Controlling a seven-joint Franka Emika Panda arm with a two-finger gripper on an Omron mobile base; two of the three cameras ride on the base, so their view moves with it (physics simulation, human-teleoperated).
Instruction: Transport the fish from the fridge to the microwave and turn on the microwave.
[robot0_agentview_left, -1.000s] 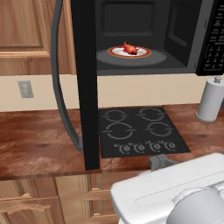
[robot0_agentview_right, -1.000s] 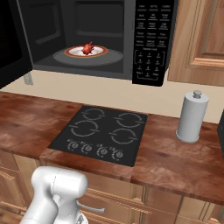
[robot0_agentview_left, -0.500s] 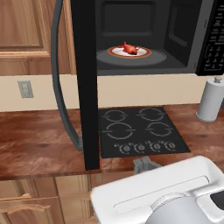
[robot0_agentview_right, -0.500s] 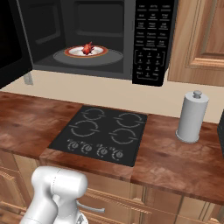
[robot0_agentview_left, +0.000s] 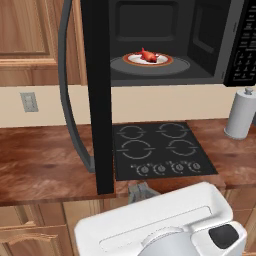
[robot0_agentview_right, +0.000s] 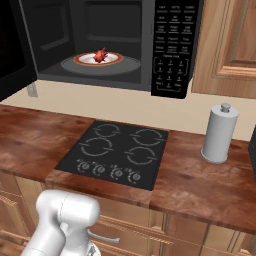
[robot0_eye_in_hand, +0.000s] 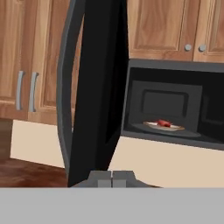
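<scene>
So the microwave (robot0_agentview_left: 165, 45) door (robot0_agentview_left: 98, 95) is swung wide open, and the fish (robot0_agentview_left: 148, 55) sits on a plate (robot0_agentview_left: 161, 60) on the turntable inside. Gripper (robot0_eye_in_hand: 112, 179) is pinched fully closed with nothing in it, low in front of the door's edge. Cooktop (robot0_agentview_right: 116, 154) is below the microwave.

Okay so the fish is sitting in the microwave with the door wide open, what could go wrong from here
The microwave door stands fully open over the cooktop; the shut gripper, low beside its edge, might slip off while pushing. The fish lies on a plate, so a hard slam could jolt it. A wide swing could clip the paper towel roll.
</scene>
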